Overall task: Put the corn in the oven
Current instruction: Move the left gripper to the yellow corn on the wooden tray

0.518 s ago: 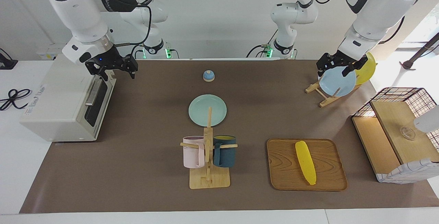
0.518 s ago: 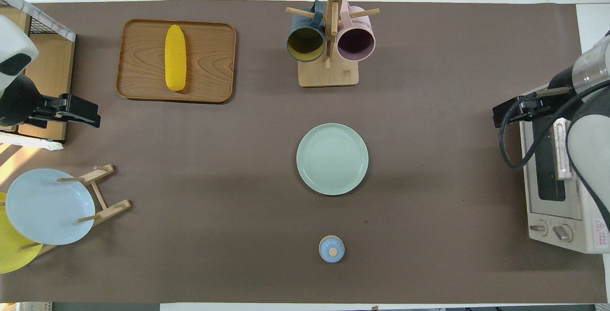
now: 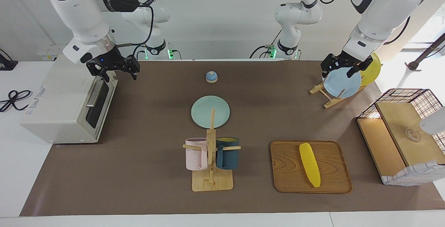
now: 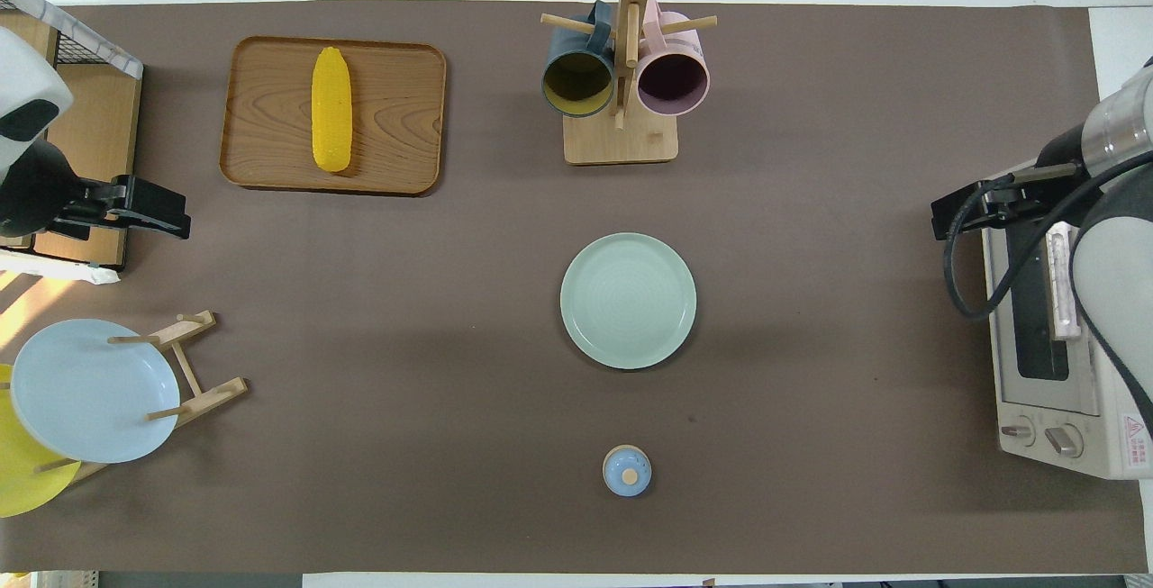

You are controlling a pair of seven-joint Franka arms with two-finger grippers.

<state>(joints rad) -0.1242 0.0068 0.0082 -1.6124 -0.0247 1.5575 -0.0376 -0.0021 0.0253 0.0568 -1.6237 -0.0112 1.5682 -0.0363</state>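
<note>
The corn (image 3: 309, 164) is a bright-yellow cob lying lengthwise on a wooden tray (image 3: 288, 178) at the left arm's end of the table; it also shows in the overhead view (image 4: 331, 120). The off-white oven (image 3: 55, 108) stands at the right arm's end with its door shut, and also shows in the overhead view (image 4: 1063, 390). My right gripper (image 3: 116, 74) hangs empty in the air over the top edge of the oven's door. My left gripper (image 3: 342, 71) hangs empty in the air by the plate rack, well away from the corn.
A mug tree (image 3: 211, 157) with a pink and a dark-blue mug stands mid-table, with a green plate (image 3: 200, 115) and a small blue knobbed lid (image 3: 211, 76) nearer to the robots. A rack holds a blue plate (image 3: 342, 82) and a yellow plate (image 3: 372, 69). A basket shelf (image 3: 403, 133) stands beside the tray.
</note>
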